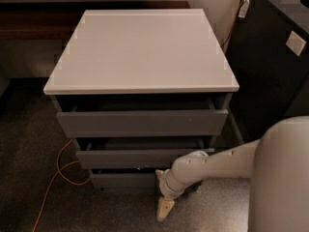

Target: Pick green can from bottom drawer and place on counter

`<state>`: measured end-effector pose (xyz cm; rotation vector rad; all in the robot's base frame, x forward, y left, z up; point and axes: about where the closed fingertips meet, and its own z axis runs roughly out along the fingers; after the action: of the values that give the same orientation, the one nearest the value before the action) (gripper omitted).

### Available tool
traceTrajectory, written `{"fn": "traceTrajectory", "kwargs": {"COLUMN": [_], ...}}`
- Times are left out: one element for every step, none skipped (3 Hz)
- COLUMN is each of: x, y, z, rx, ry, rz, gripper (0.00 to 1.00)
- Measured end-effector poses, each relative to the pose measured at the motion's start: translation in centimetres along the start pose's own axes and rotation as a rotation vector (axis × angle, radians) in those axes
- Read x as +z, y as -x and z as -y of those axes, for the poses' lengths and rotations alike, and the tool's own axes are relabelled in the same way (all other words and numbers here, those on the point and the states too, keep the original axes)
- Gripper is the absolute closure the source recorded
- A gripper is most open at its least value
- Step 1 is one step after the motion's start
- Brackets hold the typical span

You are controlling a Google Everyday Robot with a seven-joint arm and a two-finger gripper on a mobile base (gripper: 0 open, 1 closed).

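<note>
Your tool (pixel 164 210) hung at bottom centre of the frame, before the bottom drawer (pixel 123 180); its grip was open.

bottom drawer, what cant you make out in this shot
- Inside of the bottom drawer: camera view, hidden under the middle drawer front; no green can visible.
- Its right end: covered by the arm, with the gripper hanging low before it.
- Top drawer inside: dark shadow under the counter.
</note>
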<state>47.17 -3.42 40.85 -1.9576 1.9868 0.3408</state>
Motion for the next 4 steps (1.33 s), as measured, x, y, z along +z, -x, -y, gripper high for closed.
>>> {"fn": "traceTrajectory", "kwargs": {"x": [2.9, 5.8, 9.0, 9.0], "y": [-1.3, -2.8, -3.7, -3.7], "z": [1.3, 3.3, 5.5, 5.6], "rx": [-0.006, -0.011, -0.043, -0.043], "ry": [-0.022, -0.076, -0.157, -0.16], "rz": [-0.021, -0.028, -0.024, -0.022], "gripper": [0.0, 0.0, 0.0, 0.0]}}
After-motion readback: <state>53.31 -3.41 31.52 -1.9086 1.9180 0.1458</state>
